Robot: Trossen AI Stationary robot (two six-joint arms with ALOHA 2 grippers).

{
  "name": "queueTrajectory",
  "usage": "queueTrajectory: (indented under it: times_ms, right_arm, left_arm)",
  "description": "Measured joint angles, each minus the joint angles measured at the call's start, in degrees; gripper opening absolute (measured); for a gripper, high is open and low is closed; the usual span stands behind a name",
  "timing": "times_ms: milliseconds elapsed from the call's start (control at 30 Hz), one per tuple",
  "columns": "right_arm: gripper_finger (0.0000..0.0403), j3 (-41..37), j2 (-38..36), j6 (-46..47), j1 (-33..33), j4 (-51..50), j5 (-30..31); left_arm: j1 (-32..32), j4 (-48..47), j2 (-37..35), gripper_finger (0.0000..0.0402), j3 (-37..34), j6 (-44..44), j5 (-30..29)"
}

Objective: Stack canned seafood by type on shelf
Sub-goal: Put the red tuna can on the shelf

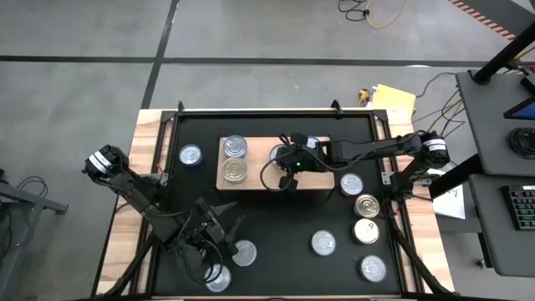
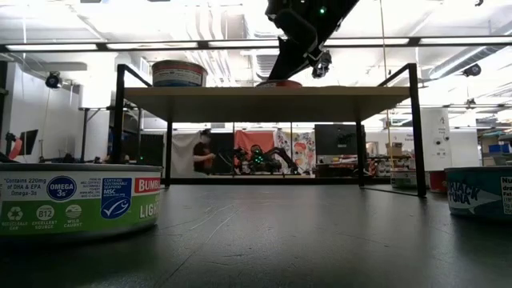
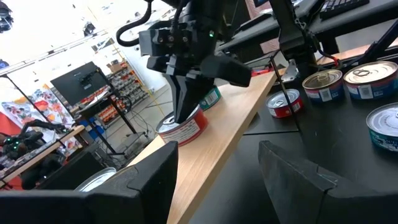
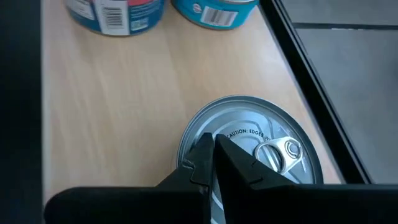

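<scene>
With our right gripper (image 4: 211, 163) pinched shut on the lid of the red-labelled silver tin (image 3: 182, 126) on the light-wood shelf (image 1: 257, 176), we should nudge gently, keeping it flat.

"OMEGA 3s", "MSC" on near tin (image 2: 76, 210)

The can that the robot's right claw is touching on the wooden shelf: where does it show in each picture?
High view: the can sits mid-shelf, mostly hidden under the right gripper.
Low view: only its reddish edge shows on the shelf top, below the arm.
Left wrist view: red-labelled can beneath the closed fingertips.
Right wrist view: its silver lid under the fingertips.
Shared landmark: the wooden shelf.
</scene>
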Motion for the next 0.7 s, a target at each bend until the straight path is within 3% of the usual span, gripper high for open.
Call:
queueTrajectory:
  times_ms: [700]
  right_arm:
    - [0.0009, -0.04, 0.01, -0.99, -3.81, 0.09, 0.02]
  left_arm:
    - [0.01, -1.2, 0.0, 0.0207, 0.0, 0.0, 0.0]
